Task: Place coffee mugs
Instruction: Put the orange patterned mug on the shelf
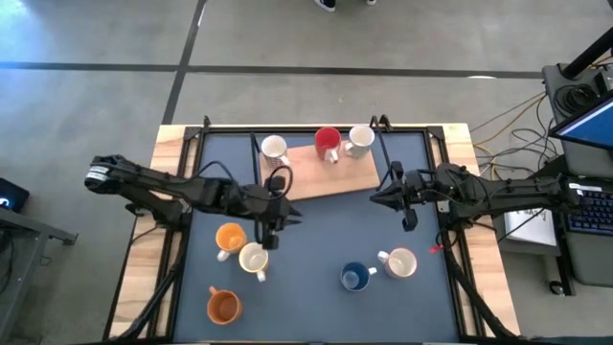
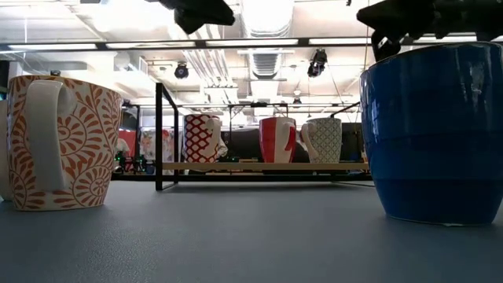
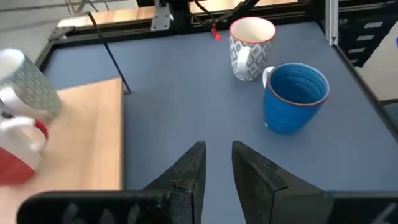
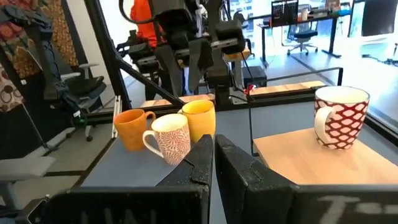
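Observation:
Three mugs stand on the wooden board [image 1: 326,172]: a white one with a red pattern [image 1: 274,148], a red one [image 1: 328,142] and a grey-white one [image 1: 360,140]. Five stand on the blue mat: an orange one [image 1: 230,237], a cream patterned one [image 1: 254,259], another orange one [image 1: 223,307], a blue one [image 1: 355,278] and a white one [image 1: 399,262]. My left gripper [image 3: 217,149] hovers above the mat near the board's left near corner, a narrow gap between its fingers, holding nothing. My right gripper [image 4: 214,142] hovers off the board's right end, shut and holding nothing.
A black metal frame [image 1: 196,144] borders the mat on its far, left and right sides. The mat's middle [image 1: 326,235] between the two mug groups is bare. Cables and a desk stand off the table's right. In the low view the blue mug [image 2: 432,134] and an orange-patterned mug [image 2: 55,141] stand close.

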